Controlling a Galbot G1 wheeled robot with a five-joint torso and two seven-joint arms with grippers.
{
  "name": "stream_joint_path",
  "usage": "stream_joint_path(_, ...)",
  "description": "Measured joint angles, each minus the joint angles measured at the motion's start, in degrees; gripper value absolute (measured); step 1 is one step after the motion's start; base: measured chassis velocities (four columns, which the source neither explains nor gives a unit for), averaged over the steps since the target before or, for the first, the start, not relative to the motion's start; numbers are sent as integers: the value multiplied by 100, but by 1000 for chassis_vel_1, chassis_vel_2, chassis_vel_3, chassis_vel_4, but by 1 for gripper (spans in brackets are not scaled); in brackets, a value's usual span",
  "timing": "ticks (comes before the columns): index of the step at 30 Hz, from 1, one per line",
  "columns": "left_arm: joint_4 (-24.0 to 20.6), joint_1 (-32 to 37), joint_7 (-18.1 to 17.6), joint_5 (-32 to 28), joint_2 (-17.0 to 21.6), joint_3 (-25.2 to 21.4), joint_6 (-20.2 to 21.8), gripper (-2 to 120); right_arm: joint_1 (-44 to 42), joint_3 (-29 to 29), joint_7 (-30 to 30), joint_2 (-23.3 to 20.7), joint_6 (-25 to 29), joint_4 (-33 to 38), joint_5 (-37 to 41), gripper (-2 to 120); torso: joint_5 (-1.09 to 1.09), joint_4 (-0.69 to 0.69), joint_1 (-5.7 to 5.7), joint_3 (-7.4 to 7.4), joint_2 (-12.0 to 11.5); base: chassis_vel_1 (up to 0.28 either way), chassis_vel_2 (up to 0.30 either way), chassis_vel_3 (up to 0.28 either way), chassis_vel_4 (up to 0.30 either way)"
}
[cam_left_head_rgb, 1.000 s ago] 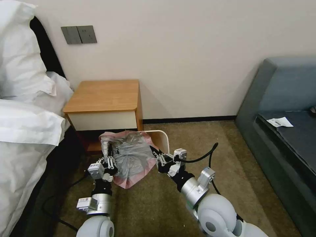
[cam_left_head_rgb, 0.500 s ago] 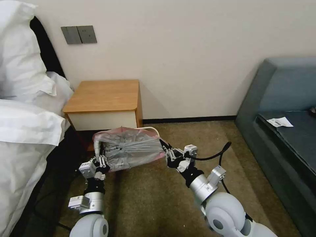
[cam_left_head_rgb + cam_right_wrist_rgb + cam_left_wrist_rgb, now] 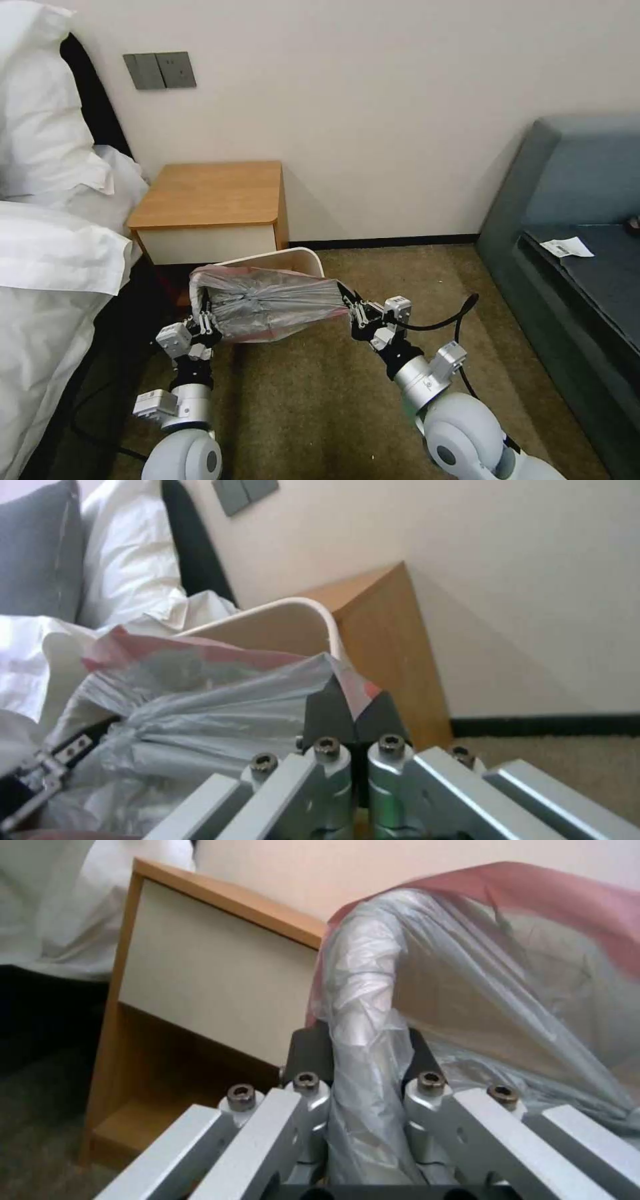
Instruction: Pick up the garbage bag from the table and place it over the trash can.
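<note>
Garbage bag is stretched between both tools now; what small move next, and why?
Probably carry both ends forward and down. The left tool and right tool are shut on the garbage bag, taut across the trash can, whose far cream rim is bare.

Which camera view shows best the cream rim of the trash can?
The right wrist view: the trash can rim curves clear above the garbage bag. The head view shows its far edge; the left wrist view shows mostly bag film.
</note>
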Motion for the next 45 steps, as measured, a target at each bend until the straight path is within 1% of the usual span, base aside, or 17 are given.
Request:
stream_joint_path(2,-26,-1,-31,-17,0,1,35,10,-35,32,-119,-1,103,-43,-165,1,0,0,0,0,0,0,0,0,0)
stream_joint_path(4,-32,-15,-77,-22,0,-50,76,10,-123,150,-307,-5,328,-91,-490,10,0,0,0,0,0,0,0,0,0)
stream_joint_path(5,-32,-15,-77,-22,0,-50,76,10,-123,150,-307,-5,328,-91,-490,10,0,0,0,0,0,0,0,0,0)
stream_joint_path(7,-14,-44,-110,-9,0,-164,127,10,-293,297,-434,-38,534,-62,-747,22,0,0,0,0,0,0,0,0,0)
stream_joint_path(11,32,-67,-131,27,0,-249,157,10,-425,414,-516,-76,770,-50,-1042,32,-1,0,0,0,0,0,0,0,0)
stream_joint_path(13,90,-81,-138,216,0,-329,171,10,-530,554,-645,-105,1026,-22,-1420,43,-1,-1,0,0,0,0,0,0,0)
stream_joint_path(14,90,-81,-138,216,0,-329,171,10,-530,554,-645,-105,1026,-22,-1420,43,-1,-1,0,0,0,0,0,0,0)
stream_joint_path(16,104,-55,-114,394,0,-337,174,10,-475,650,-735,-96,1167,71,-1622,53,-1,-1,0,0,0,0,0,0,0)
stream_joint_path(19,108,-48,-104,425,0,-337,171,10,-445,660,-749,-94,1178,93,-1641,55,0,-1,0,0,0,0,0,0,0)
stream_joint_path(20,155,32,59,759,0,-306,37,10,-100,641,-863,-159,1155,196,-1580,68,0,0,0,0,0,0,0,0,0)
stream_joint_path(22,164,75,169,901,0,-277,-75,10,234,487,-998,-357,1024,193,-1367,76,0,0,0,0,0,0,0,0,0)
stream_joint_path(23,164,75,169,901,0,-277,-75,10,234,487,-998,-357,1024,193,-1367,76,0,0,0,0,0,0,0,0,0)
stream_joint_path(27,186,107,346,1079,0,-283,-310,10,1241,-64,-1532,-750,581,-182,-1321,93,-1,0,0,0,0,0,0,0,0)
stream_joint_path(28,186,107,346,1079,0,-283,-310,10,1241,-64,-1532,-750,581,-182,-1321,93,-1,0,0,0,0,0,0,0,0)
stream_joint_path(30,191,118,415,1120,0,-277,-444,10,1774,-473,-1561,-788,451,-460,-1481,99,1,1,0,0,0,0,0,0,0)
stream_joint_path(38,278,124,743,1208,0,-268,-834,10,3189,-1610,-1784,-723,202,-1100,-1520,100,-1,0,0,0,0,0,0,0,0)
stream_joint_path(45,361,112,831,1298,0,-262,-950,10,3630,-2053,-1731,-672,130,-1294,-1474,97,-1,0,0,0,0,0,0,0,0)
